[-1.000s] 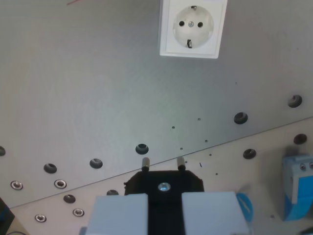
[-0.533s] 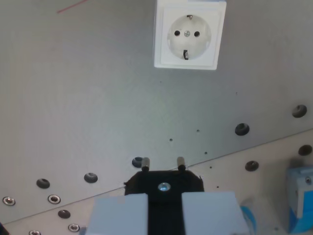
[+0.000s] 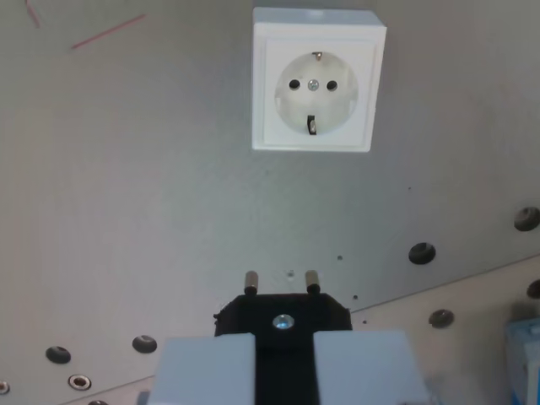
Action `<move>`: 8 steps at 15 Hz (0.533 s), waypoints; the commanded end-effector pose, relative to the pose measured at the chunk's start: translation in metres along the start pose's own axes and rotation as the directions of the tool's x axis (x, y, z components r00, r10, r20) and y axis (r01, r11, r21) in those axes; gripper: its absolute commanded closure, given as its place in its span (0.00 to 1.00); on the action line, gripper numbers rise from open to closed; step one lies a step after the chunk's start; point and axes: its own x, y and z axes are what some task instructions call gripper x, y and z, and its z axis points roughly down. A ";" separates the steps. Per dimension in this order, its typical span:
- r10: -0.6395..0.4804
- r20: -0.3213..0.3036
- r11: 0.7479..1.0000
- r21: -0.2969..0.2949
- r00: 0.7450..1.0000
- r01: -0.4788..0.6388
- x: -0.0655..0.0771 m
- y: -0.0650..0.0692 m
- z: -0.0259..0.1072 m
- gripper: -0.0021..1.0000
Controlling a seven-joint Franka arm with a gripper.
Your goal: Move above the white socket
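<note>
The white socket (image 3: 318,79) has a cream-white round insert with two dark pin holes and a silver centre screw. The tabletop (image 3: 152,211) is matt grey metal, dotted with dark round holes (image 3: 421,252) and marked by thin red lines (image 3: 106,31). The gripper (image 3: 283,367) has pale grey-blue fingers around a black plug (image 3: 283,315) with two metallic pins. A blue object (image 3: 525,359) shows at the wrist view's right edge.

Gripper (image 3: 283,371), wrist view, bottom edge of frame. Two pale grey-blue rectangular finger blocks (image 3: 202,368), flat-faced with squared corners, one on each side of a dark central gap. Surfaces matte and plain, no markings legible. The blocks run out of frame at the bottom, so their lower parts and any mounting are not visible. No cables or other arm parts show in this view.
</note>
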 end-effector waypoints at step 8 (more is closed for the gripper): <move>0.028 -0.095 1.000 0.006 0.995 -0.027 0.009 0.014 0.046 1.00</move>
